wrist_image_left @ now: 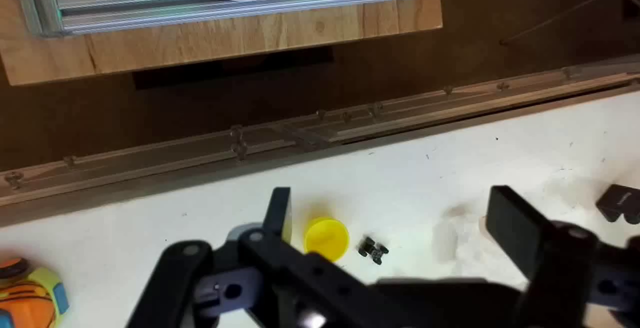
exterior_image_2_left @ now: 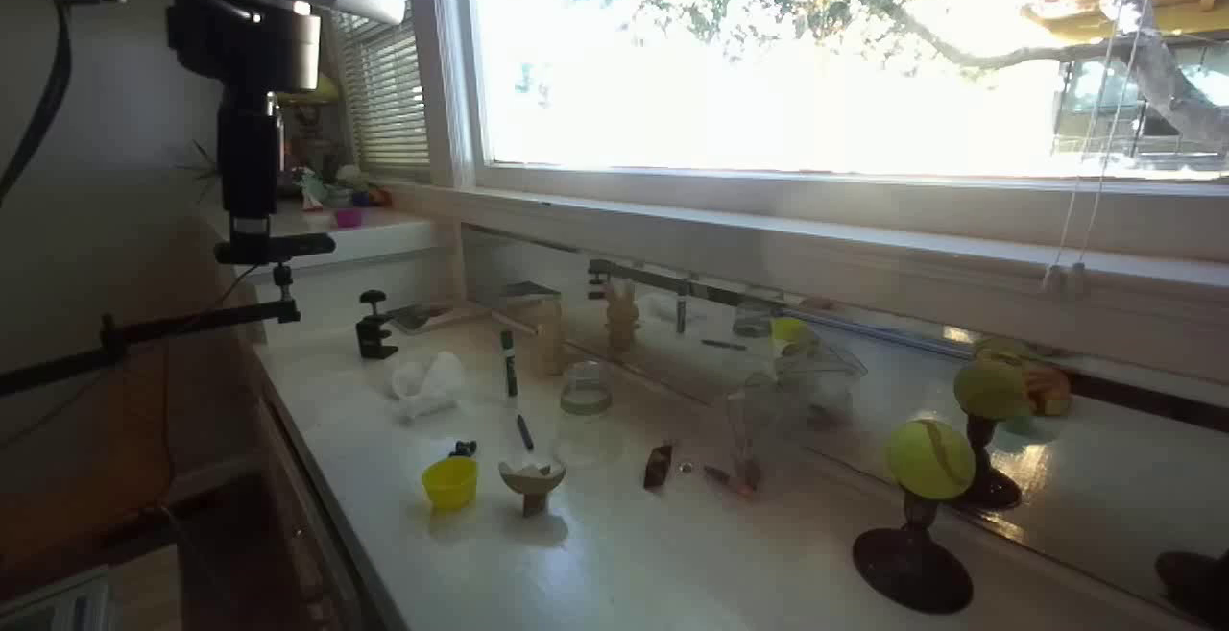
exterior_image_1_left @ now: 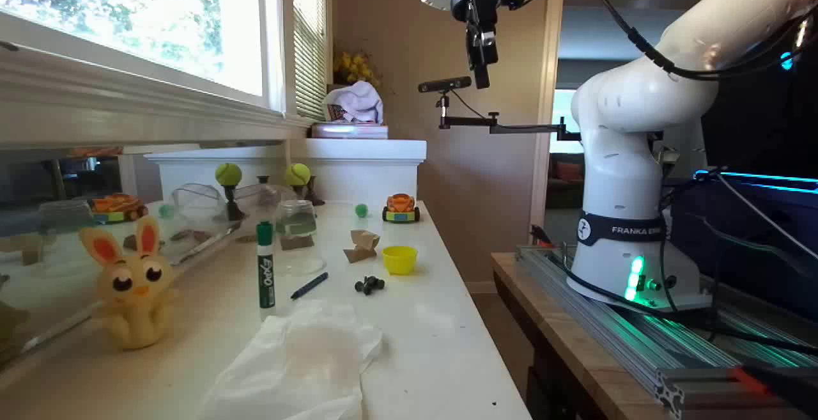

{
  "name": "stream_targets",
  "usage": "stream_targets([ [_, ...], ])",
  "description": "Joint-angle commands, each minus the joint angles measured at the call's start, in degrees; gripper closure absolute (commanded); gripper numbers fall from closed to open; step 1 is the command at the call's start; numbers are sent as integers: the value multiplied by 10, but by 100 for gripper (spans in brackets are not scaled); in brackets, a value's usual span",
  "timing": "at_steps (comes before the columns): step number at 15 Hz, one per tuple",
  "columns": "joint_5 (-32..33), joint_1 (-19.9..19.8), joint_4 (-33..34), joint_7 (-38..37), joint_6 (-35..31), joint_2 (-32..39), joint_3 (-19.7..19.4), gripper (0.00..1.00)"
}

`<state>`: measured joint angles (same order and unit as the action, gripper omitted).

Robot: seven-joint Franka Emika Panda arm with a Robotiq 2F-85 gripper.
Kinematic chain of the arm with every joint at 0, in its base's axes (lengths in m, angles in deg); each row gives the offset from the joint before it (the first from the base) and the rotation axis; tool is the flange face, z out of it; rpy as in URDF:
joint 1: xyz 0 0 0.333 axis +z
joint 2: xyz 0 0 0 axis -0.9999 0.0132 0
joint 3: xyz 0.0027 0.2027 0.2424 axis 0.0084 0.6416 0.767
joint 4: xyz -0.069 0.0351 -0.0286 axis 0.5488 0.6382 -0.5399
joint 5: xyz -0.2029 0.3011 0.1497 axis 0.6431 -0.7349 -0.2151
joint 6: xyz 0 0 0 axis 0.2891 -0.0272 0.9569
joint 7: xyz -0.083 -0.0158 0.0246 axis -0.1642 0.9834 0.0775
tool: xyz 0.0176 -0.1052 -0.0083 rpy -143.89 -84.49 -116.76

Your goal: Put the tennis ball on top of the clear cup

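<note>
The tennis ball (exterior_image_1_left: 298,174) is yellow-green and sits on a dark stand (exterior_image_2_left: 912,569) near the mirror side of the white counter; the ball is large in an exterior view (exterior_image_2_left: 929,459). A second ball image beside it is its mirror reflection. The clear cup (exterior_image_1_left: 297,218) is see-through and faint on the counter, also seen in an exterior view (exterior_image_2_left: 586,388); which way up it stands is hard to tell. My gripper (exterior_image_1_left: 482,78) is high above the counter, apart from both. In the wrist view the gripper (wrist_image_left: 391,213) is open and empty; ball and cup are out of that view.
A yellow cup (wrist_image_left: 326,240), small black toy car (wrist_image_left: 372,249), cardboard piece (exterior_image_2_left: 533,479), green marker (exterior_image_1_left: 266,266), pen (exterior_image_1_left: 309,285), tissue (exterior_image_1_left: 307,362) and yellow rabbit (exterior_image_1_left: 137,298) lie about. A clear container (exterior_image_2_left: 749,439) and an orange toy car (exterior_image_1_left: 401,208) are there too.
</note>
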<state>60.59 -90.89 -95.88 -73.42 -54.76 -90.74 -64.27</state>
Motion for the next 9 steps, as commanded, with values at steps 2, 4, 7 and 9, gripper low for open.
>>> stream_targets([
  [2,-7,-15,1,9,2,2,10,0],
  [4,-7,-15,1,9,2,2,10,0],
  [7,-7,-15,1,9,2,2,10,0],
  [9,-9,-22,6,-7,-6,9,11,0],
])
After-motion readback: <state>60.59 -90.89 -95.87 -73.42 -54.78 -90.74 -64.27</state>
